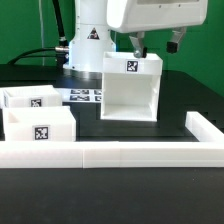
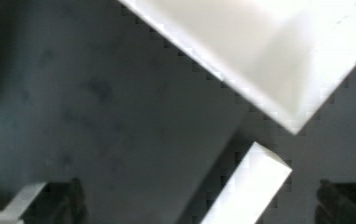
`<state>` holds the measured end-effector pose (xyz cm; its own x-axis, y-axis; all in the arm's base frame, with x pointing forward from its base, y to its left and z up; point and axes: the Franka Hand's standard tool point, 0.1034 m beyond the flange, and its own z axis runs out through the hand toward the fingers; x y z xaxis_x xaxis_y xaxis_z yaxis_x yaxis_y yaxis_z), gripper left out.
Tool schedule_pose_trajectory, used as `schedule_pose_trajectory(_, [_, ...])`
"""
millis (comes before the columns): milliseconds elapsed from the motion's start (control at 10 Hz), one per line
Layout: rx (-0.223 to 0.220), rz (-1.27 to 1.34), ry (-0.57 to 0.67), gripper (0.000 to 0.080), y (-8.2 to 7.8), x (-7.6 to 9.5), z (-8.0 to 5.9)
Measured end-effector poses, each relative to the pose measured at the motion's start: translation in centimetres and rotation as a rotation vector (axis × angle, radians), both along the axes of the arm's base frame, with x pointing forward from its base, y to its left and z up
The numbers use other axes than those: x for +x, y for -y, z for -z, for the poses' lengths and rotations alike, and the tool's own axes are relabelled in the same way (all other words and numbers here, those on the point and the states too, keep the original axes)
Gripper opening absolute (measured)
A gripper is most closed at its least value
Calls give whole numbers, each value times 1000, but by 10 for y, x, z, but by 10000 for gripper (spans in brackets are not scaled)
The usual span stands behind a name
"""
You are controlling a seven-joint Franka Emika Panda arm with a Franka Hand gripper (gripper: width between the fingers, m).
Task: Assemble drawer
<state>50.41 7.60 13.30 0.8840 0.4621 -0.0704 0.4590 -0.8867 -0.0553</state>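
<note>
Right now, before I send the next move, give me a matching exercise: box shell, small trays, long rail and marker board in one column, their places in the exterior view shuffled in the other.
Things:
1. box shell
2. small trays
3. long rail
4. marker board

Places:
A. lying flat between the trays and the shell
B. stretched across the foreground
C. at the exterior view's left
D. centre, below the open fingers

Pairs: 1-D, 2-C, 3-B, 4-A
</note>
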Motion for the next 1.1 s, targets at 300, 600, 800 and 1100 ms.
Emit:
schedule_pose_trajectory(300, [-17,197,-2,650,-2,0,0])
schedule_pose_trajectory(600, [-42,452,-1,650,-6,-11,0])
schedule_pose_trajectory(800, [-59,573,-3,650,-9,-28,0])
schedule_pose_trajectory(1100, [-50,556,22,650,-15,-57,4])
